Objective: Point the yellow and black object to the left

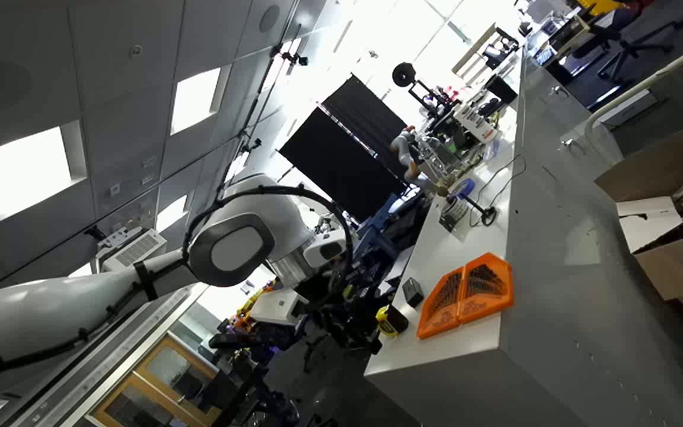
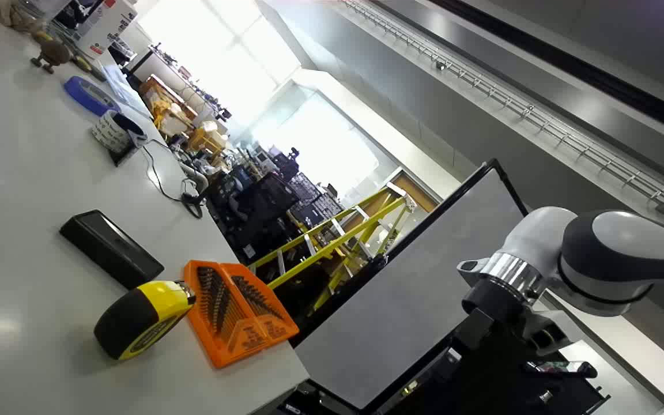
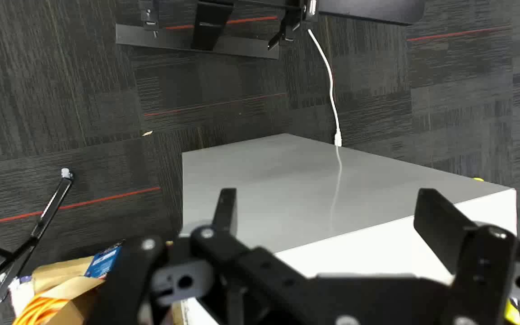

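Observation:
The yellow and black object is a tape measure (image 1: 391, 321) near the end of the white table (image 1: 436, 353). In an exterior view it (image 2: 144, 320) shows larger, its metal tip end facing the orange case. My gripper (image 3: 327, 203) is open with nothing between its fingers. In the wrist view the fingers are over the table's corner and grey end panel, apart from the tape measure. A small yellow patch at the lower right of the wrist view is mostly hidden by the gripper; I cannot tell if it is the tape measure.
An orange bit case (image 1: 487, 303) lies open beside the tape measure. A black box (image 2: 112, 249) lies close to it. A white roll (image 2: 116, 134) and a blue roll (image 2: 90, 95) are farther along the table. A cardboard box (image 1: 679, 261) stands beside the table.

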Robot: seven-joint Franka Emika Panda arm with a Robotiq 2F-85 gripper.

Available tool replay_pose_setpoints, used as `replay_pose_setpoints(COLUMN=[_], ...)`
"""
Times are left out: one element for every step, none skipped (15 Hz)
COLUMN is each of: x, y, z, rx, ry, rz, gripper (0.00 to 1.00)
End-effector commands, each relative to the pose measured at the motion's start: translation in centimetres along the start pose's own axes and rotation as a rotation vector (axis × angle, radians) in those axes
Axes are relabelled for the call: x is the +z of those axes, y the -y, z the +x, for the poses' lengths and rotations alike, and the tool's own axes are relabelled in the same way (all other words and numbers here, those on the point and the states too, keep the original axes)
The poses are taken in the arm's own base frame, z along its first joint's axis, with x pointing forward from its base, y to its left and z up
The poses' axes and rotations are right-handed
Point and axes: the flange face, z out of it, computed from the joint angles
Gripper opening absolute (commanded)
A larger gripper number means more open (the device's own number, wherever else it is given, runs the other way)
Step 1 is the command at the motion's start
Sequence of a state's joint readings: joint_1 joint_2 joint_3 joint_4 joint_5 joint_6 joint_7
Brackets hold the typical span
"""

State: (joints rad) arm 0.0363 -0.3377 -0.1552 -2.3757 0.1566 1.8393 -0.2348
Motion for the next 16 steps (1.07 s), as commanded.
replay_pose_setpoints(x=[0.0, 0.0, 0.0, 0.0, 0.0, -0.1, -0.2, -0.4, -0.6, -0.7, -0.7, -0.7, -0.6, -0.4, -0.2, 0.1], y=[0.0, 0.0, 0.0, 0.0, 0.0, 0.5, 1.1, 2.0, 2.7, 3.8, 4.8, 6.0, 7.0, 8.1, 9.0, 10.0], z=[0.0, 0.0, 0.0, 0.0, 0.0, 0.6, 1.1, 2.0, 2.9, 4.1, 5.2, 6.5, 7.6, 8.9, 10.1, 11.4], rx=[0.0, 0.0, 0.0, 0.0, 0.0, -0.008, -0.01, 0.004, 0.017, 0.047, 0.07, 0.102, 0.139, 0.2, 0.254, 0.31], ry=[0.001, 0.0, 0.0, 0.0, 0.0, -0.011, -0.026, -0.053, -0.083, -0.118, -0.153, -0.196, -0.225, -0.255, -0.281, -0.298], rz=[0.0, 0.0, 0.0, 0.0, 0.0, -0.005, 0.002, -0.011, -0.015, -0.014, -0.014, -0.014, -0.008, 0.0, 0.001, 0.004], gripper=[1.0, 1.0, 1.0, 1.0, 1.0, 1.0, 1.0, 1.0, 1.0, 1.0, 1.0, 1.0, 1.0, 1.0, 1.0, 1.0])
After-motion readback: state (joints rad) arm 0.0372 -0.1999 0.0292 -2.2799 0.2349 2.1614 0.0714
